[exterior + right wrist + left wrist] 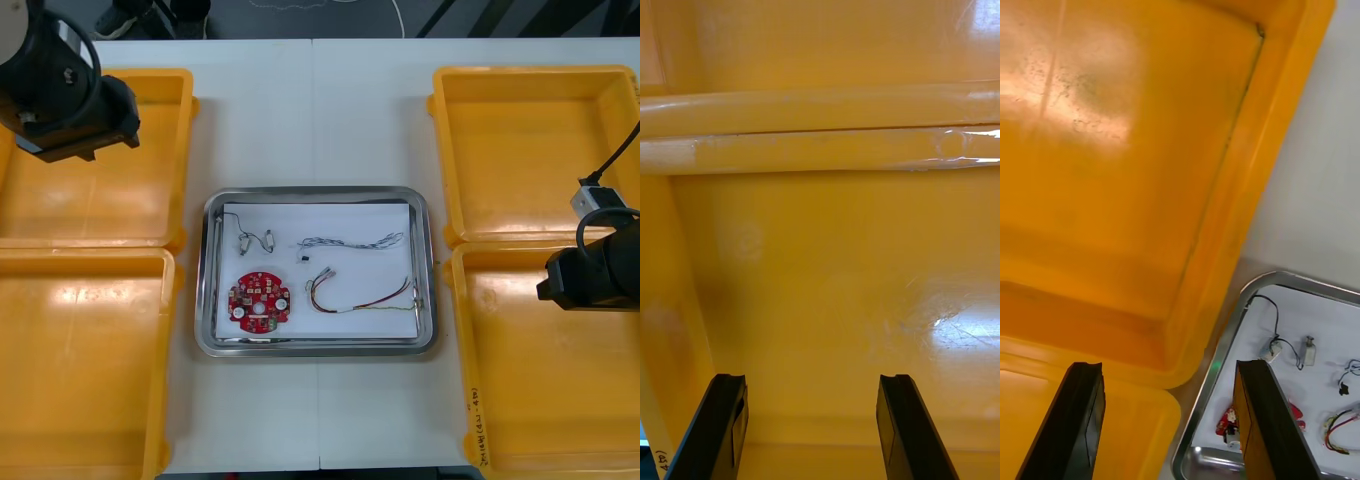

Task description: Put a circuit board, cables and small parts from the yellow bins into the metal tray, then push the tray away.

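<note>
Seen from above, a light table (315, 120) holds a metal tray (318, 195) at the centre of the frame, its inside white. Two yellow bins stand on each side of it: the upper left bin (100, 205), the lower left bin (80, 370), the upper right bin (530, 150) and the lower right bin (540, 400).

Four things lie in the tray. A round red circuit board (258, 300) sits in its lower left part. Above the board, toward the tray's upper left corner, a thin black cable (236, 222) runs to two small metal parts (246, 241). A twisted blue and white cable (350, 243) stretches across the tray's upper right part. Below it, a red and yellow cable (362, 298) curls along the lower right part.

The left arm (60, 85) is in the upper left of the frame, over the upper left bin. In its wrist view the left gripper (1169, 367) is released, its fingers spread wide with nothing between them; the bin's wall and a corner of the tray lie beyond them.

The right arm (595, 275) is at the right edge of the frame, over the lower right bin. In its wrist view the right gripper (812, 379) is also released, fingers apart and holding nothing, above the bin's bare floor.
</note>
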Motion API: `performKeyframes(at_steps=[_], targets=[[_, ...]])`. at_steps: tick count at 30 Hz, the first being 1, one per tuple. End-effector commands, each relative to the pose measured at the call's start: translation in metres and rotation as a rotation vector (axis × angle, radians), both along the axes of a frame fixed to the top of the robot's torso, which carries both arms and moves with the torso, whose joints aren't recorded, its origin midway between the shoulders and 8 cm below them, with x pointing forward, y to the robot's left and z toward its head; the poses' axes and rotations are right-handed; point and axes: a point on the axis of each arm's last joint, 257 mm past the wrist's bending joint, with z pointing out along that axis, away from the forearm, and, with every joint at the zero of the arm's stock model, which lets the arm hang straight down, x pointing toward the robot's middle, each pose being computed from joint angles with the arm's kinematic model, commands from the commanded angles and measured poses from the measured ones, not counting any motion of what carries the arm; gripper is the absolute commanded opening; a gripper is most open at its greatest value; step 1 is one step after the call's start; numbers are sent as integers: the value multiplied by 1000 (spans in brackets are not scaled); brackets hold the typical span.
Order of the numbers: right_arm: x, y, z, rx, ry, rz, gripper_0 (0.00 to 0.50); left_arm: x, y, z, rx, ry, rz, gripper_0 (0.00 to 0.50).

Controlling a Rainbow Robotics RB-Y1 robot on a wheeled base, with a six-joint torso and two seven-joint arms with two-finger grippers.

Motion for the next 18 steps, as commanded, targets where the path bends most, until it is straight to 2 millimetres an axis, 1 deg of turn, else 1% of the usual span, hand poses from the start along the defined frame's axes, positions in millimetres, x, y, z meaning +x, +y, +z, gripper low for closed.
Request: performKeyframes(at_steps=[1, 8, 12, 13, 14, 17, 18], targets=[[0, -1, 8, 22, -25, -36, 500, -16, 42, -1, 73, -15, -110, 500], [0, -1, 8, 22, -25, -36, 500, -38, 73, -16, 109, -16, -147, 500], [0, -1, 8, 22, -25, -36, 500, -55, 92, -28, 140, -6, -176, 500], [-3, -10, 1, 3, 0, -52, 500, -60, 98, -30, 148, -6, -181, 500], [-3, -10, 2, 3, -1, -51, 500, -63, 101, -32, 154, -6, -185, 500], [-2, -20, 5, -24, 4, -47, 500, -78, 118, -36, 181, -7, -199, 500], [-3, -21, 5, -28, 4, -46, 500, -80, 121, -37, 186, -6, -201, 500]])
